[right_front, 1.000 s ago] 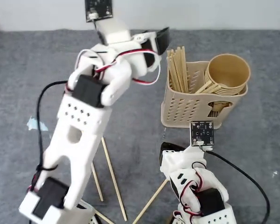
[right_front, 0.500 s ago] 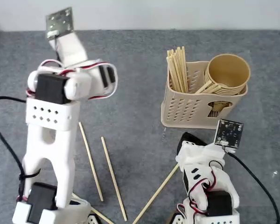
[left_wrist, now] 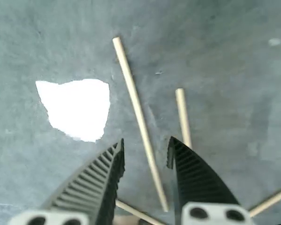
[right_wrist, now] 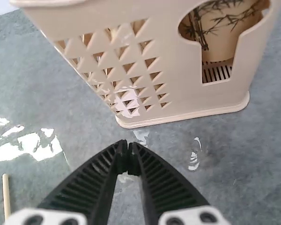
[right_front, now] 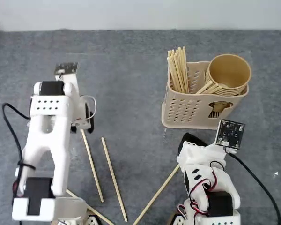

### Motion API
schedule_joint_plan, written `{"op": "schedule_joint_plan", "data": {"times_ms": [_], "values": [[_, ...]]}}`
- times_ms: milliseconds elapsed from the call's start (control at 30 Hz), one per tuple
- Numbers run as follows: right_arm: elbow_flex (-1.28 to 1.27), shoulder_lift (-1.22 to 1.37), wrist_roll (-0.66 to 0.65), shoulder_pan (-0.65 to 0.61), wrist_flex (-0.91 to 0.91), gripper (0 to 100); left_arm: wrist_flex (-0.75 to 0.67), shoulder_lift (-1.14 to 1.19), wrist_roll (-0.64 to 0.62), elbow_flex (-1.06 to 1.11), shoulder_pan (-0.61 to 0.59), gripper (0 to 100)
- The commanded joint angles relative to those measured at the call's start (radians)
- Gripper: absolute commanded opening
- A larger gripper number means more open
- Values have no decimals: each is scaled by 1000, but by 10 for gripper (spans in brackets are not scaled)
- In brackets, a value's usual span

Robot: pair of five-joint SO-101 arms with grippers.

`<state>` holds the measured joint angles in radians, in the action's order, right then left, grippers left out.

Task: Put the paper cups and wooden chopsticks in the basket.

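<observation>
The beige basket (right_front: 196, 105) holds stacked paper cups (right_front: 230, 72) and a bundle of wooden chopsticks (right_front: 178, 70). Several loose chopsticks lie on the grey mat, among them one (right_front: 91, 164) by the left arm and another (right_front: 113, 178) beside it. My left gripper (left_wrist: 145, 143) is open and low over the mat, with one chopstick (left_wrist: 139, 119) running between its fingers and a second chopstick (left_wrist: 181, 117) just beside. My right gripper (right_wrist: 128, 146) is shut on nothing and points at the basket's (right_wrist: 178, 79) front wall, where a cup (right_wrist: 220, 28) shows through the cutout.
A third loose chopstick (right_front: 157, 194) lies slanted near the right arm's base, and a fourth (right_front: 86, 206) by the left arm's base. A bright glare patch (left_wrist: 75, 108) marks the mat beside the left gripper. Open mat lies between the arms and the basket.
The left arm swung away from the basket, back to the left, and came down over the loose chopsticks. The right arm shifted slightly right early on, then stayed still.
</observation>
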<state>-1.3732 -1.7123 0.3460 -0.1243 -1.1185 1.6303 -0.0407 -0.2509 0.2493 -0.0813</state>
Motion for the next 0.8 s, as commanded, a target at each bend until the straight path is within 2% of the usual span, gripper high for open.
{"op": "schedule_joint_plan", "data": {"times_ms": [0,233,467,667,767], "values": [[52,2,9,10,16,13,-57,38,64,28,-18,145],[52,2,9,10,15,13,-110,120,91,64,3,159],[52,2,9,10,15,13,-106,129,86,64,8,340],[52,2,8,10,15,13,-117,135,89,116,14,349],[52,2,6,10,15,13,-176,135,86,193,23,349]]}}
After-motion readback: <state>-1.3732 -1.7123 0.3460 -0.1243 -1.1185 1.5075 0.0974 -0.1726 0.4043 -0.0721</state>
